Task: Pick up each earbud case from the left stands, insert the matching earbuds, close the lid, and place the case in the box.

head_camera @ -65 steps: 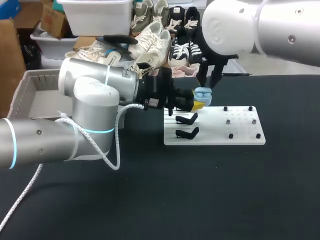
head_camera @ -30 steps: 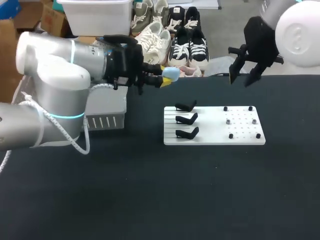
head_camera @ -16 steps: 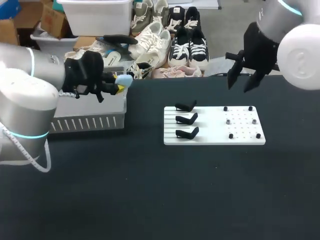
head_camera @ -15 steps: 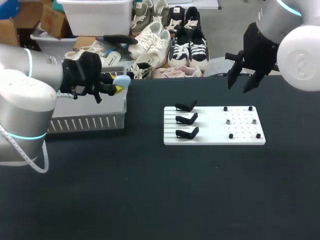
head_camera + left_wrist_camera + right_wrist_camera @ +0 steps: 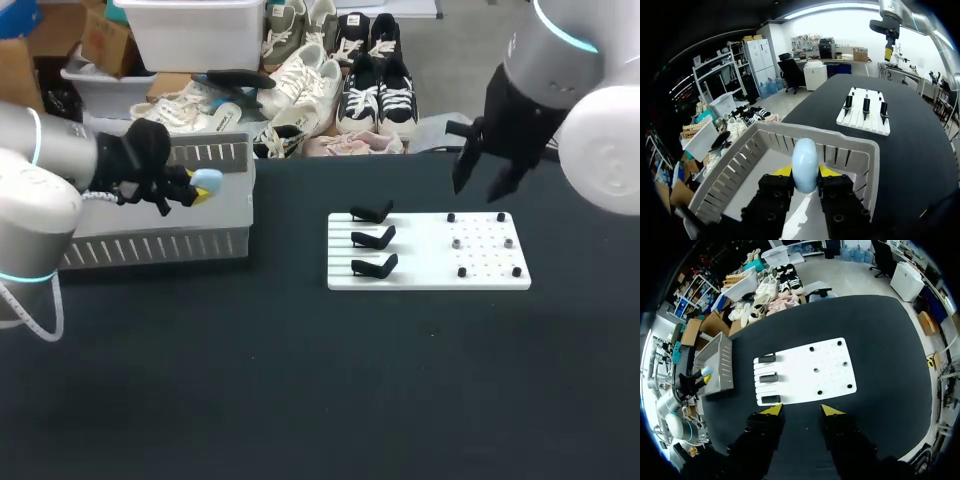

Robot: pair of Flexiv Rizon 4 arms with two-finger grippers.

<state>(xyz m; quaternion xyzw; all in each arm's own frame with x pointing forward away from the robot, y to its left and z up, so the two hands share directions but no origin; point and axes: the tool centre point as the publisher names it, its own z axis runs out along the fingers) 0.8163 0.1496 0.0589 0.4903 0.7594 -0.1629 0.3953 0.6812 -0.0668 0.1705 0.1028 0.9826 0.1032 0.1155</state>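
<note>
We log our left gripper [image 5: 805,171] clamped on the pale blue earbud case [image 5: 805,156]. The case hangs above the inside of the grey box [image 5: 150,245], near the box wall that faces the white stand board [image 5: 485,280]. Our right gripper [image 5: 802,410] is high, well apart from the box and past the board, fingers apart.

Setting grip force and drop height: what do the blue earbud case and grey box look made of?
The earbud case: likely hard plastic, pale blue, smooth, slightly glossy; soft highlight on its rounded shell. The box: likely moulded plastic, light grey, matte; slotted walls and rim in one piece.
</note>
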